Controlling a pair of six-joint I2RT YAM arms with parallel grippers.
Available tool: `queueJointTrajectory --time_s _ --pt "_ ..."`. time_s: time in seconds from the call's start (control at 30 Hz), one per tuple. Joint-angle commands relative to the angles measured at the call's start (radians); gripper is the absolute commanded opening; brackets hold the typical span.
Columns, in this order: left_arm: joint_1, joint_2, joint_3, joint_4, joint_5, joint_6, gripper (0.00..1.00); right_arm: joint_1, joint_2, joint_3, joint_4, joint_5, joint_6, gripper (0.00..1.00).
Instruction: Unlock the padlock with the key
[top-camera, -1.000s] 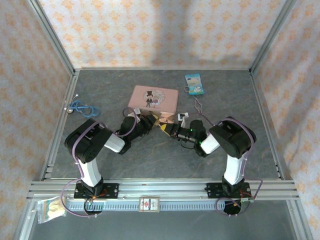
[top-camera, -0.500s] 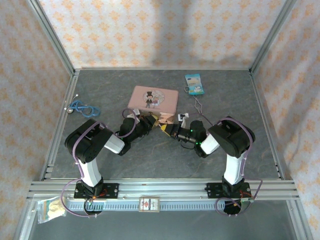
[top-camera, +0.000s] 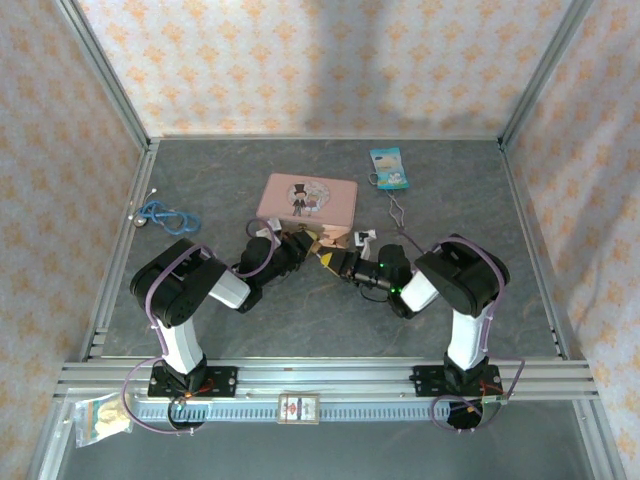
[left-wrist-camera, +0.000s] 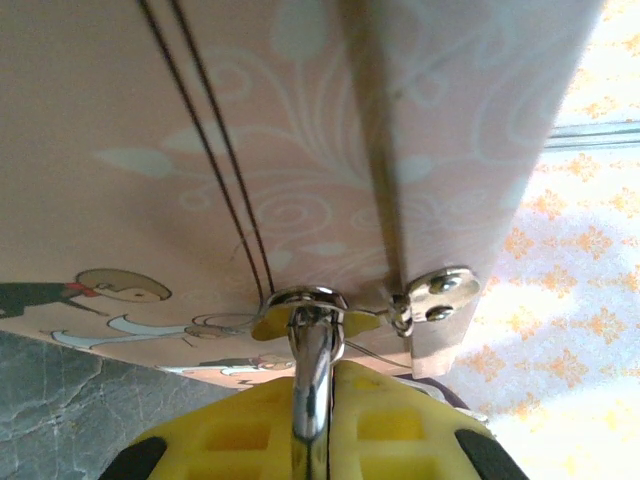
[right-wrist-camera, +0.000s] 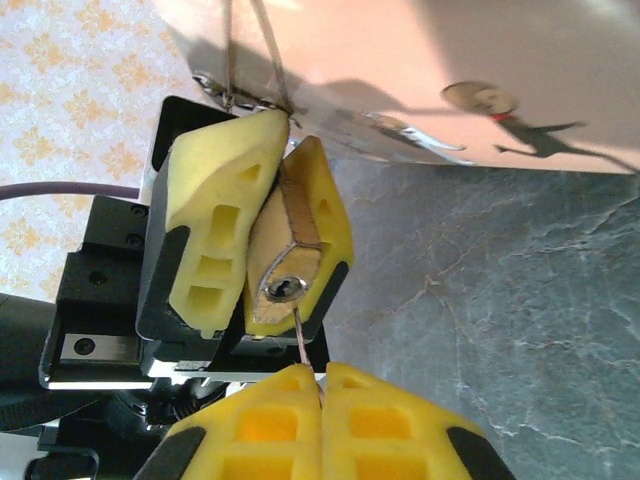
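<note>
The padlock (right-wrist-camera: 270, 265) is a small, stiff, light piece of smooth brass, likely to twist unless pinched across its flat sides. The left gripper (left-wrist-camera: 310, 395) clamps it that way in its foam pads, just in front of the pink tin (top-camera: 305, 195), with the shackle (left-wrist-camera: 310, 370) toward the tin. The right gripper (right-wrist-camera: 322, 385) is closed tight on the thin key (right-wrist-camera: 301, 335), whose tip sits just below the keyhole (right-wrist-camera: 284, 288). Against a second ago, the grippers meet at nearly the same spot, the right one only slightly shifted.
</note>
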Motion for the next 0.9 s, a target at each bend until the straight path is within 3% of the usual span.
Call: queueJointTrajectory --time_s 0.0,0.87 --pt "-0.011 -0.02 -0.003 0.114 -0.007 -0.012 0.0 0.005 -0.026 0.015 0.039 0.018 -0.005 0.0" --pt "-0.017 -0.039 -0.017 0.093 -0.018 0.002 0.0 -0.003 -0.088 -0.02 -0.052 0.061 -0.044 0.0"
